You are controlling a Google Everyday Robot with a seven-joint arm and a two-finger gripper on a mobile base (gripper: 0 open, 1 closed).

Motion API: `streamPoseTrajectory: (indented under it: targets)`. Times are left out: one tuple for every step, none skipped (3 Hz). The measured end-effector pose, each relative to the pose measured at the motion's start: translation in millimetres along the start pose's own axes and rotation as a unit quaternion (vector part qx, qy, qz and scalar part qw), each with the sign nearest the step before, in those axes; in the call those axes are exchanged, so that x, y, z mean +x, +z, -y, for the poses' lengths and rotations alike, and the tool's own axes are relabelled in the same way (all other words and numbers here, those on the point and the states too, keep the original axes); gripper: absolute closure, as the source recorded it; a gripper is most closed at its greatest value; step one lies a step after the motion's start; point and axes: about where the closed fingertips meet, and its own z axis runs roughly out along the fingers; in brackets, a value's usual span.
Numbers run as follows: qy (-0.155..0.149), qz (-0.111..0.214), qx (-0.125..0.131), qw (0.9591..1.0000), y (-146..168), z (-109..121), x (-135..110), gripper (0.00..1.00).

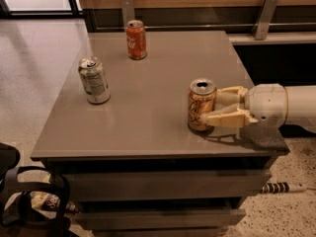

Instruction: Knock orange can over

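Note:
The orange can point(200, 106) is golden-orange with dark script and a silver top. It stands upright on the grey table point(148, 107), near the right front edge. My gripper point(212, 106) reaches in from the right at can height. Its cream fingers point(224, 118) are closed on the can's right side. The near finger lies low against the can's front right. The far finger sits behind it by the rim.
A silver-white can point(94, 80) stands at the table's left. A red-orange cola can point(136, 39) stands at the back. A wooden wall with metal brackets point(127, 9) runs behind the table. Drawers sit below the top, and a dark bag point(29, 201) lies on the floor at left.

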Motion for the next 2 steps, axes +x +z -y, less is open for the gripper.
streamPoseTrajectory:
  targets:
    - [-0.014,-0.085,0.011,0.9962,-11.9,11.9,-16.8,1.00]
    - [-0.029,-0.158,0.026,0.9866,-18.3,20.1,-25.5,1.00]
